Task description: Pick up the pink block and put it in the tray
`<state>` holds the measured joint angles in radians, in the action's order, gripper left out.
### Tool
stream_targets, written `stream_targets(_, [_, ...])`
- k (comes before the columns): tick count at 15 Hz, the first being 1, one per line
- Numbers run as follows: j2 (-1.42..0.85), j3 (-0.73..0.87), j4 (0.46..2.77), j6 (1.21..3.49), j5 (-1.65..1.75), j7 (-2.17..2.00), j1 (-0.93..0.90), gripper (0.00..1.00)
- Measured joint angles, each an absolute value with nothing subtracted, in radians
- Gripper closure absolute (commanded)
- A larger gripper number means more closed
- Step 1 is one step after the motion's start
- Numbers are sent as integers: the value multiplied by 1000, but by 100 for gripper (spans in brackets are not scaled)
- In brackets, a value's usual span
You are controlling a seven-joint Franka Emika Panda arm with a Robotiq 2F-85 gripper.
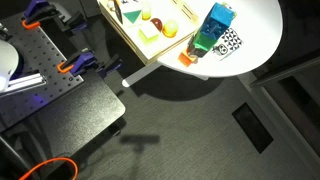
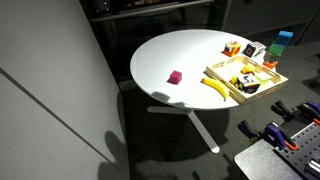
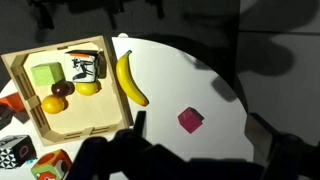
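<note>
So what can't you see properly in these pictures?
- Pink block: missing from the exterior view where the top edge cuts off part of the tray.
- Things inside the tray: too small to name in the exterior view that shows the whole table.

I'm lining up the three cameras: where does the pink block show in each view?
In an exterior view: pink block on the bare tabletop, left of the banana.
In an exterior view: not in it; the tray sits at the top edge.
Wrist view: pink block right of centre, lower right of the banana.
Shared landmark: the tray, in all three.
</note>
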<state>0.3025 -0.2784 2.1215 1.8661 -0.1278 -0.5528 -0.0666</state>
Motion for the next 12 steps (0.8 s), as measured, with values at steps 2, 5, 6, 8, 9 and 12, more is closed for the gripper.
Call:
stream_targets(2, [303, -278, 2120, 1866, -128, -553, -67, 0])
stream_targets(5, [304, -278, 2120, 1866, -128, -553, -67, 0])
stream_targets(6, [303, -278, 2120, 1866, -128, -553, -67, 0])
stream_targets(8, [298, -275, 2121, 1866, -128, -553, -68, 0])
stream_targets(9, [293, -271, 2121, 1866, -128, -552, -68, 0])
stream_targets(12, [269, -257, 2120, 1877, -125, -546, -67, 0])
